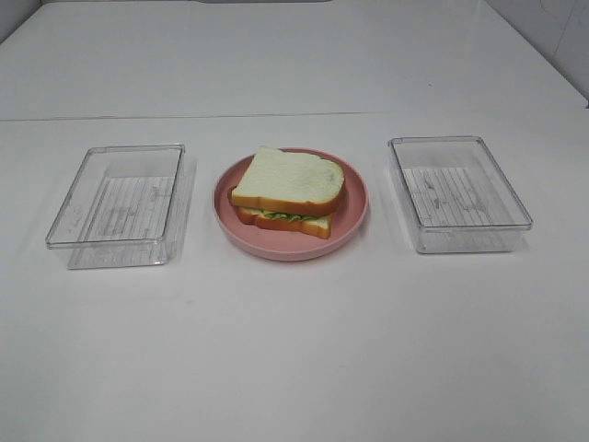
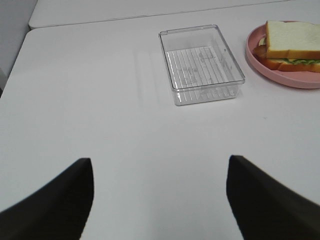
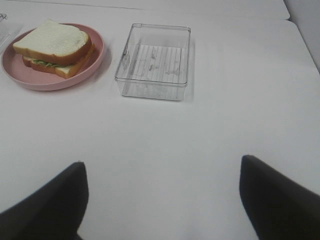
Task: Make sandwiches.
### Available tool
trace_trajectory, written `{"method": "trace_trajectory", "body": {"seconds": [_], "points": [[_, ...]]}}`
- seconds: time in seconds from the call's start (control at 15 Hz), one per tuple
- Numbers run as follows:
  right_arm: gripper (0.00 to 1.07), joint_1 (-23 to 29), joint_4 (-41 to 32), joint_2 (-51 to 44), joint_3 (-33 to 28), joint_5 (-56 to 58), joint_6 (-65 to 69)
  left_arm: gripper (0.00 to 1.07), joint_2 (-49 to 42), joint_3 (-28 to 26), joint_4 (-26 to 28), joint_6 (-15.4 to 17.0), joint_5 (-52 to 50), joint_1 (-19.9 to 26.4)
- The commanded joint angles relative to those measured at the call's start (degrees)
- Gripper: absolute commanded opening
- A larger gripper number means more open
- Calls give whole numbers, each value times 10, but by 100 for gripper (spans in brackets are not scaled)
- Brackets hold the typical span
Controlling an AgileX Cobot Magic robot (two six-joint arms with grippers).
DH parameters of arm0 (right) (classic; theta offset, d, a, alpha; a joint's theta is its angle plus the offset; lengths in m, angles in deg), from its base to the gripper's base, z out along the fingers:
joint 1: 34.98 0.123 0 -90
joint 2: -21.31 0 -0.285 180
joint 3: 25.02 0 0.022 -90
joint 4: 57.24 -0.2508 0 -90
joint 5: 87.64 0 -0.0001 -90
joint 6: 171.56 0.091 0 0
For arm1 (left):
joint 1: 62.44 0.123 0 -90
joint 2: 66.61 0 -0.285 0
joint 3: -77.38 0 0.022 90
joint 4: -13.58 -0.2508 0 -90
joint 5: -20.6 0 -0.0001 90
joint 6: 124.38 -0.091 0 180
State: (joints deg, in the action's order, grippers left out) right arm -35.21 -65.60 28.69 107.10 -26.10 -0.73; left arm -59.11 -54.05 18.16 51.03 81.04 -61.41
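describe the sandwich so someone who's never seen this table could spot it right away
On the white table, a round pink plate sits between two clear plastic trays. The sandwich rests on it, white bread with green lettuce showing at its edge; both trays hold nothing.

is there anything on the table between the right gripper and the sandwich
Nothing visible. The right gripper hangs open over bare table, and the sandwich sits on the pink plate, with the clear tray off to its side.

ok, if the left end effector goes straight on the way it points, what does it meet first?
Probably bare table first. The left end effector is open and empty; the clear tray lies ahead, slightly to one side, with the sandwich beyond. Depth is unclear.
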Motion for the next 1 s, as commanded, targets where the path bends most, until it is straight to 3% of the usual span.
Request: {"method": "trace_trajectory", "body": {"seconds": [0.07, 1.0], "points": [[78, -4, 1, -7, -3, -5, -1, 71, -14, 1, 2, 2, -6, 1], [78, -4, 1, -7, -3, -5, -1, 71, -14, 1, 2, 2, -6, 1]]}}
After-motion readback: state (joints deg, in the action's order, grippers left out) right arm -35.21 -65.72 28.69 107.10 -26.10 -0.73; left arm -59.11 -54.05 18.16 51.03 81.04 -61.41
